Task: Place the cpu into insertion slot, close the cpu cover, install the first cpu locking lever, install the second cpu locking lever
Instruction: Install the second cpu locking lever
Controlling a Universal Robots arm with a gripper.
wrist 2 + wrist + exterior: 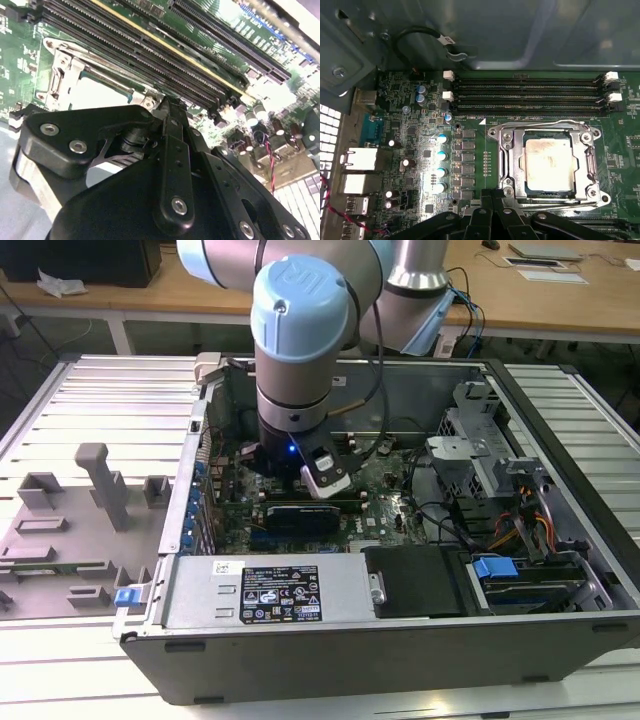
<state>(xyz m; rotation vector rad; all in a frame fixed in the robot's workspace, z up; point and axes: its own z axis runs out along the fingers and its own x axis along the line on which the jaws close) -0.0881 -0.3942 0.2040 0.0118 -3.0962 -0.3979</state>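
While the flat square cpu with its dull silver-grey metal top (550, 165) sits in the dark square insertion slot (527, 186), I see the thin silver frame cover (512, 165) lying down around it. Green circuit board (470, 125) surrounds. My black gripper (170, 112) hangs just beside, jaws pressed together, empty.

Open computer case (400, 640), exterior view: the arm's gripper (300, 475) reaches down through the open top. Obstacles: drive cage (480, 465) at 3 o'clock of the gripper, power supply (270, 590) at 6 o'clock, case wall (185, 490) at 9 o'clock.
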